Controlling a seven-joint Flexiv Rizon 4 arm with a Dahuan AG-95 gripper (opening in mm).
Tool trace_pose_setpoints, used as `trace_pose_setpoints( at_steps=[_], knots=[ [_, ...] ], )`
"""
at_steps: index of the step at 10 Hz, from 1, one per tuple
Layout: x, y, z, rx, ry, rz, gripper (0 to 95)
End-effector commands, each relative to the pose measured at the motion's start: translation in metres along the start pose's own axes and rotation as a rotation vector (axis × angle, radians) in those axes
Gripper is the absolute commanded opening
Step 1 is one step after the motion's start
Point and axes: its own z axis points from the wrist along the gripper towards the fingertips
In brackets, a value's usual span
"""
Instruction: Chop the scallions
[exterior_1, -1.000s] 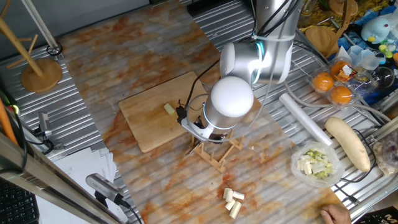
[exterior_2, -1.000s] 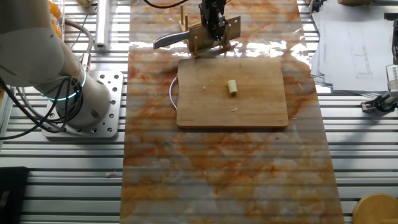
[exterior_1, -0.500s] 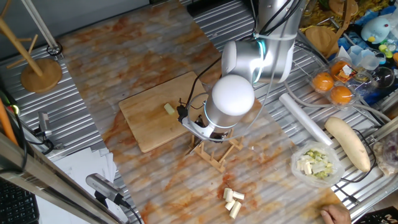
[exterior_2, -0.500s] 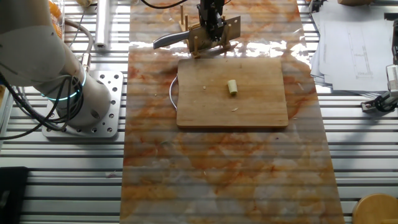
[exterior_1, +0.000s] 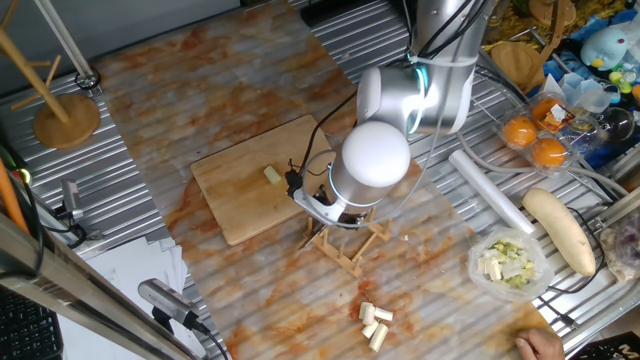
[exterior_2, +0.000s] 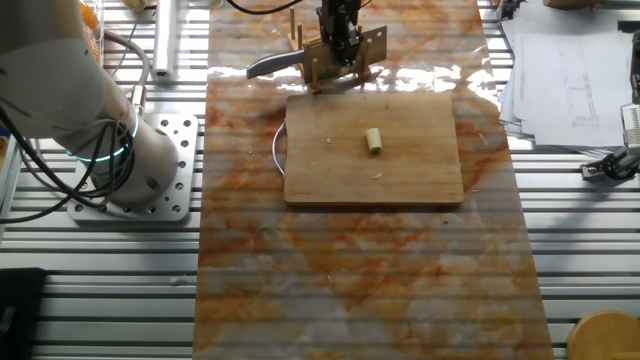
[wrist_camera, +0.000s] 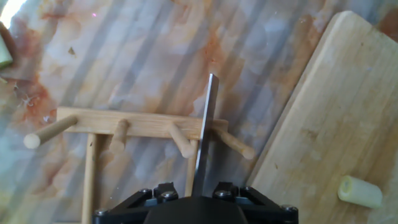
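Observation:
One scallion stub (exterior_1: 272, 176) (exterior_2: 374, 140) (wrist_camera: 359, 191), short, pale cream-green, lies alone on the wooden cutting board (exterior_1: 235, 200) (exterior_2: 330, 170) (wrist_camera: 329, 112). My gripper (exterior_2: 340, 38) (wrist_camera: 198, 194) hangs over the small wooden rack (exterior_1: 350, 248) (exterior_2: 318, 68) (wrist_camera: 143, 121) just beyond the board's far edge. It is shut on the knife (exterior_2: 268, 65) (wrist_camera: 206, 124), whose blade shows edge-on from between the fingers and lies across the rack's pegs. In the first fixed view the arm's white wrist hides the gripper. The stub lies off to the right of the blade in the hand view.
Several cut pale pieces (exterior_1: 373, 322) lie on the mat near the front. At the right are a clear bowl (exterior_1: 510, 262) of chopped greens, a long cream root vegetable (exterior_1: 560, 228), a white roll (exterior_1: 490, 190) and oranges (exterior_1: 535, 140). Papers (exterior_2: 570, 60) lie beside the mat.

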Motion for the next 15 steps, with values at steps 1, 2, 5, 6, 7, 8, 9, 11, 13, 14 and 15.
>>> trace_pose_setpoints(
  at_steps=[1, 2, 5, 6, 7, 8, 9, 11, 13, 14, 15],
  knots=[
    [0.0, -0.001, 0.001, 0.0, -0.001, 0.002, 0.0],
    [0.001, -0.001, 0.001, -0.001, -0.002, 0.001, 0.0],
    [0.004, -0.003, -0.001, 0.026, 0.005, 0.002, 0.0],
    [0.009, -0.006, -0.005, 0.017, 0.001, 0.002, 0.0],
    [0.01, -0.007, -0.008, 0.002, -0.007, 0.006, 0.0],
    [0.01, -0.008, -0.017, -0.01, -0.008, 0.014, 0.0],
    [0.009, -0.008, -0.027, -0.028, -0.013, 0.022, 0.0],
    [0.002, -0.01, -0.059, -0.059, 0.005, 0.034, 0.0],
    [-0.004, -0.018, -0.086, -0.087, 0.005, 0.04, 0.0],
    [-0.009, -0.029, -0.108, -0.093, 0.008, 0.038, 0.0],
    [-0.012, -0.04, -0.12, -0.089, 0.014, 0.043, 0.0]
  ],
)
